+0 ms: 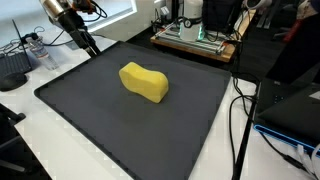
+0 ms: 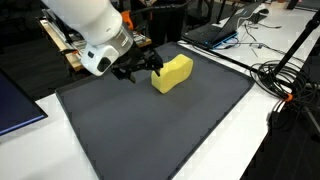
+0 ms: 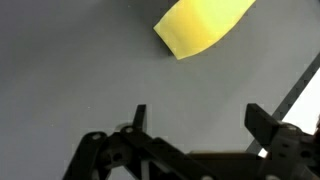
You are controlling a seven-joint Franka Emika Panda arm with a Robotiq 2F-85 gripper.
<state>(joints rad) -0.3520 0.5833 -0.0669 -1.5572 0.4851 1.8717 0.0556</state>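
A yellow sponge (image 1: 145, 81) lies on the dark grey mat (image 1: 110, 120), roughly at its middle in both exterior views; the sponge (image 2: 172, 73) and the mat (image 2: 150, 130) show from the opposite side too. My gripper (image 2: 140, 69) hovers over the mat close beside the sponge, without touching it. In an exterior view the gripper (image 1: 88, 44) sits near the mat's far left corner. The wrist view has the gripper (image 3: 198, 118) open, nothing between its fingers, only bare mat (image 3: 80, 70). The sponge (image 3: 203, 25) lies ahead of it at the upper edge.
The mat rests on a white table (image 1: 60, 70). Electronics and a board (image 1: 195, 38) stand behind the mat. Black cables (image 1: 240, 110) run along one side, with a laptop (image 2: 215, 30) and more cables (image 2: 285, 75) nearby. The white edge (image 3: 305, 95) borders the mat.
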